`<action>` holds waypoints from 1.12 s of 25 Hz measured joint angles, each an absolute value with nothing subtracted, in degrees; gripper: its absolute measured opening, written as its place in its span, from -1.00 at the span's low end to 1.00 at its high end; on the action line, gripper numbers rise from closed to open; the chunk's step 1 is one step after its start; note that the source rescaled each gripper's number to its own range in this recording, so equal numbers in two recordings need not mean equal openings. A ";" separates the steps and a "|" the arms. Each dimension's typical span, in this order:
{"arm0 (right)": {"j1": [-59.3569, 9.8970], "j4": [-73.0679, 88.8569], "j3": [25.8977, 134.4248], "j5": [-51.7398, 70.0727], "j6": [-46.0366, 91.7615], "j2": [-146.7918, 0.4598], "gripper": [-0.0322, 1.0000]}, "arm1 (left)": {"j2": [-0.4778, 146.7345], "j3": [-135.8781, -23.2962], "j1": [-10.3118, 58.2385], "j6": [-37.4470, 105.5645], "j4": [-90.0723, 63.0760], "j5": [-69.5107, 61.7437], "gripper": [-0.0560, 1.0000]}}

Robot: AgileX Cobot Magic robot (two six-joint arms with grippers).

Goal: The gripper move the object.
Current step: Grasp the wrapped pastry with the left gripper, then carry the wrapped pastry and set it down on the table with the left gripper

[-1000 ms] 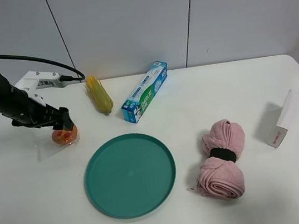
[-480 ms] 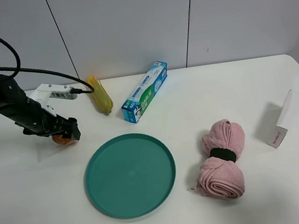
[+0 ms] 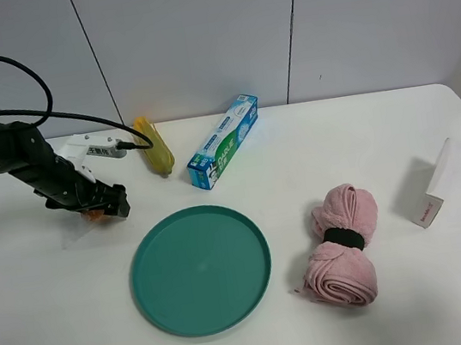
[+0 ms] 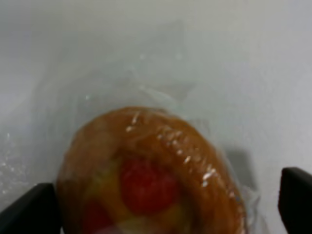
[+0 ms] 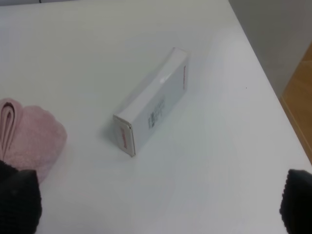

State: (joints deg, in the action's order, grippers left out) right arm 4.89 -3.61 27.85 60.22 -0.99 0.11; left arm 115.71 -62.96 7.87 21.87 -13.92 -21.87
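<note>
Nearest in the high view, a green plate [image 3: 200,268] is seen at lower centre of the table [image 3: 56,337], and nothing is seen on it. A rolled pink towel [image 3: 344,247] lies to its right, and a small white box [image 3: 433,194] stands near the right edge.

Farther back, at middle left, the left end effector [image 3: 107,205] is lowered to the table over the muffin [image 3: 90,216]. Only an orange sliver of the muffin is shown beside the black jaws. In the left wrist view the muffin is seen resting on the table inside its crinkly clear wrapper [image 4: 146,78]. One fingertip [image 4: 29,209] is at the muffin's edge, while a gap is left on the other side. The jaws are therefore spread wide and astride the muffin, not closed on it.

The right end effector [image 5: 161,209] is likewise spread, with nothing between its jaws, over the table near the white box.

The approach is judged complete. The closing of the grasp, the lift, the carry and the release are judged yet to be done. No destination is named in the task, and whether the plate is meant cannot be told.

Farthest back, a yellow corn cob [image 3: 154,146] and a toothpaste carton [image 3: 224,141] lie near the wall, apart from the end effector.
</note>
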 joint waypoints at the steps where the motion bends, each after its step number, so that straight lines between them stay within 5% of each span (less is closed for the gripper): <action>1: 4.89 -3.61 27.85 60.22 -0.99 0.11 1.00 | 115.96 -62.96 7.87 21.87 -13.92 -21.87 0.63; 11: 4.89 -3.61 27.85 60.22 -0.99 0.11 1.00 | 117.24 -63.02 7.87 21.89 -13.69 -20.23 0.57; 13: 4.89 -3.61 27.85 60.22 -0.99 0.11 1.00 | 117.29 -63.02 7.87 21.89 -13.69 -19.59 0.34; 17: 4.89 -3.61 27.85 60.22 -0.99 0.11 1.00 | 117.28 -63.02 7.87 21.89 -13.69 -19.32 -0.75; 18: 4.89 -3.61 27.85 60.22 -0.99 0.11 1.00 | 117.28 -63.02 7.87 21.89 -13.69 -19.32 -0.89; 28: 4.89 -3.61 27.85 60.22 -0.99 0.11 1.00 | 115.17 -63.02 7.87 22.05 -13.29 -21.14 -0.89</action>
